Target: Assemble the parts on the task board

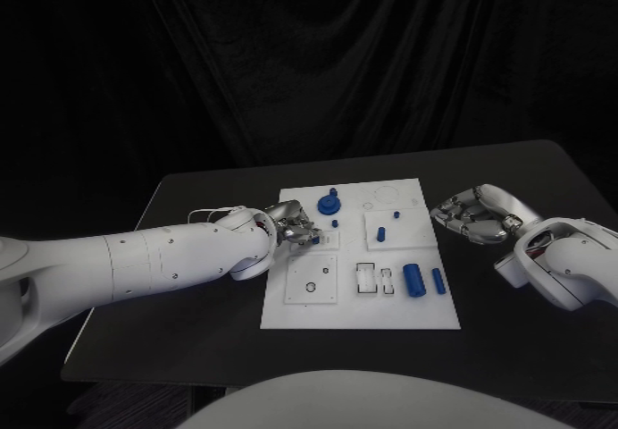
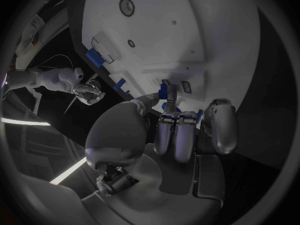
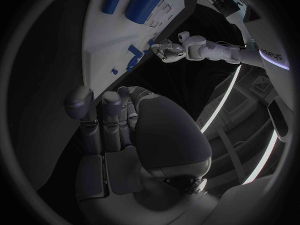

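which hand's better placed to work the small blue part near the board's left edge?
Left, probably. The left hand is already over the task board, fingers beside that small blue part. The right hand sits off the board's right edge, fingers curled, holding nothing.

The head camera looks down from above; both close wrist cameras share the task board (image 1: 354,308).
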Action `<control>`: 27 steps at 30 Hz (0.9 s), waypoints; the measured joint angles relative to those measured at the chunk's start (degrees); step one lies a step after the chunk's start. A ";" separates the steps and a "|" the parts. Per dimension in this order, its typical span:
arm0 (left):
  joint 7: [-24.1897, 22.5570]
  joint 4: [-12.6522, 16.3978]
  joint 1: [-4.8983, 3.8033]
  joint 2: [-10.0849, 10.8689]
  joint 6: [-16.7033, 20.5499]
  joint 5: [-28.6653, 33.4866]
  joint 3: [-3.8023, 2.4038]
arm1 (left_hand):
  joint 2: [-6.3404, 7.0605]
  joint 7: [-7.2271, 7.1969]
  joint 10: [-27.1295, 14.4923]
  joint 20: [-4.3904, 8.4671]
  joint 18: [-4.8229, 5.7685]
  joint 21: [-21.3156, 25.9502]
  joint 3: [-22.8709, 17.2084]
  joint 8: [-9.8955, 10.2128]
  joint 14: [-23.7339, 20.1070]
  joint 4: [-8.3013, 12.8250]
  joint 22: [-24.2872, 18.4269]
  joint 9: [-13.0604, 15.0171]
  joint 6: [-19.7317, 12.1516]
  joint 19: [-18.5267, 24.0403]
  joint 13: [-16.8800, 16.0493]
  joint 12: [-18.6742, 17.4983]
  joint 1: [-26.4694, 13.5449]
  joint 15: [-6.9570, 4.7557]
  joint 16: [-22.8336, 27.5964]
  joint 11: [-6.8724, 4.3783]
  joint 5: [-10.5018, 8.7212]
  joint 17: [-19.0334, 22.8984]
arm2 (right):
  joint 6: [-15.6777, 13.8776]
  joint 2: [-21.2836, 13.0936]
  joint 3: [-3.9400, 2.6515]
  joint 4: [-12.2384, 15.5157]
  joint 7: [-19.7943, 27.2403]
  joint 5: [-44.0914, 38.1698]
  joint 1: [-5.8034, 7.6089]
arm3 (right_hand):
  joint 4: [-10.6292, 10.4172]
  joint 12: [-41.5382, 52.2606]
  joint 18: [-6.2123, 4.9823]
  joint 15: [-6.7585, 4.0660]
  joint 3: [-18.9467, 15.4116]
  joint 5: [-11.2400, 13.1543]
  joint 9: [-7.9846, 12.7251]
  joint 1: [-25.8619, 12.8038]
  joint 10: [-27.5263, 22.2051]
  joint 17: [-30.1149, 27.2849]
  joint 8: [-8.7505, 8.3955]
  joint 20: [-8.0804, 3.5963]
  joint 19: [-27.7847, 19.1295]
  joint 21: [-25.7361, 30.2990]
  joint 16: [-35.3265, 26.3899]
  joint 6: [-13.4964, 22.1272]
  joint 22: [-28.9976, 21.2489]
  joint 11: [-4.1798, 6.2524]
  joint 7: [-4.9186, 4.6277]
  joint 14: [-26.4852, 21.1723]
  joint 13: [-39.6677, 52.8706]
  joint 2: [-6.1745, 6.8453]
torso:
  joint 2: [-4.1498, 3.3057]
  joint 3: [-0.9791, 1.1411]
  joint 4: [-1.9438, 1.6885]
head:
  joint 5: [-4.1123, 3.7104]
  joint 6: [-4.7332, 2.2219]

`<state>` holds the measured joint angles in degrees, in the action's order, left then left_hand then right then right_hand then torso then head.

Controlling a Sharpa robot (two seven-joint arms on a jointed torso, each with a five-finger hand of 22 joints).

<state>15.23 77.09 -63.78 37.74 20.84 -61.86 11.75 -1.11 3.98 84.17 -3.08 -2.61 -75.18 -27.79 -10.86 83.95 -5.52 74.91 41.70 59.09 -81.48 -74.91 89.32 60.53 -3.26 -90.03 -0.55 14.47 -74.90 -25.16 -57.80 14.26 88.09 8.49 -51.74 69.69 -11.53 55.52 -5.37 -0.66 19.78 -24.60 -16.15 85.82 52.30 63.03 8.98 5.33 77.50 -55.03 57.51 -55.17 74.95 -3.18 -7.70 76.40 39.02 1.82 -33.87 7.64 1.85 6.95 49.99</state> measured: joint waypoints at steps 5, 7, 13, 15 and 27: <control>0.00 -0.06 0.17 0.10 -0.06 0.00 0.10 | 1.37 -0.06 -0.20 -0.19 0.01 0.58 4.00 1.06 0.00 -4.01 0.00 -0.07 0.05 0.19 0.00 -0.24 -4.31 0.00 0.00 0.20 -2.32 0.00 | 0.06 0.02 0.00 -0.02 -0.02 0.00 0.00 | 0.00 0.00 0.00 0.00 0.00 0.00 0.00 0.00 0.00 0.00 0.00 0.00 0.00 0.00 0.00 0.00 0.00 0.00 0.00 0.00 0.00 0.00 | 0.01 0.00 0.01 | 0.04 0.00; -0.03 -0.05 0.17 0.15 -0.12 0.01 0.09 | 1.52 0.02 -0.20 -0.19 0.00 0.67 4.47 1.28 0.00 -4.48 0.00 -0.24 -0.04 0.19 0.00 -0.24 -4.48 0.00 0.00 0.20 -2.32 0.00 | 0.08 0.02 0.00 -0.03 -0.02 0.00 0.00 | 0.00 0.00 0.00 -0.09 0.00 0.00 0.01 0.00 -0.02 0.00 0.00 0.00 0.00 0.13 0.00 0.00 0.00 -0.02 0.00 -0.09 0.00 0.00 | 0.01 0.01 0.01 | 0.04 0.00; -0.16 -0.01 0.17 0.31 -0.35 0.03 0.08 | 1.51 0.01 -0.20 -0.19 0.00 0.67 4.95 1.61 0.00 -4.29 0.00 -0.45 -0.04 0.19 0.00 -0.24 -4.48 0.00 0.00 0.20 -1.75 0.00 | 0.15 0.01 0.00 -0.03 -0.05 0.00 0.00 | 0.00 0.00 0.00 -0.16 0.00 0.00 0.01 0.00 -0.21 0.00 0.00 0.00 0.00 0.23 0.00 0.00 -0.01 -0.21 0.00 -0.16 0.01 0.00 | 0.02 0.02 0.01 | 0.07 0.00; -0.21 0.00 0.17 0.37 -0.41 0.03 0.08 | 1.52 0.01 -0.20 -0.19 0.00 0.67 5.39 1.71 0.00 -4.73 0.00 -0.71 -0.04 0.19 0.00 -0.24 -4.48 0.00 0.00 0.20 -1.75 0.00 | 0.17 0.01 0.00 -0.03 -0.05 0.00 0.00 | 0.00 0.00 0.00 -0.16 0.00 0.00 0.01 0.00 -0.21 0.00 0.00 0.00 0.00 0.23 0.00 0.00 -0.01 -0.21 0.00 -0.16 0.01 0.00 | 0.03 0.02 0.01 | 0.08 0.00; -0.63 0.17 0.21 0.77 -0.76 0.06 0.09 | 1.52 0.01 -0.20 -0.19 0.00 0.90 6.93 2.01 0.00 -5.96 0.00 -0.76 -0.03 0.19 0.00 -0.43 -4.47 0.00 0.00 0.20 -2.34 0.00 | 0.25 0.03 0.00 -0.06 -0.11 0.00 0.00 | 0.00 0.00 0.00 -0.16 0.00 0.00 0.02 0.00 -0.21 0.00 0.00 0.00 0.00 0.23 0.00 0.00 -0.02 -0.21 0.00 -0.16 0.01 0.00 | 0.04 0.03 0.01 | 0.21 0.00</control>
<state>14.60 77.27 -63.58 38.51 20.08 -61.81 11.84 0.41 3.99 83.97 -3.27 -2.61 -74.29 -20.86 -8.85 83.95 -11.48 74.90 40.94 59.07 -81.30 -74.91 88.88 56.06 -3.26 -90.03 -0.36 12.13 -74.90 -24.91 -57.77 14.26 88.04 8.39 -51.74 69.69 -11.53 55.52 -5.37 -0.82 19.78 -24.59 -16.13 85.82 52.09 63.03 8.98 5.33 77.50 -54.80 57.51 -55.17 74.93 -3.39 -7.70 76.24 39.04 1.82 -33.83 7.67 1.86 7.16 49.99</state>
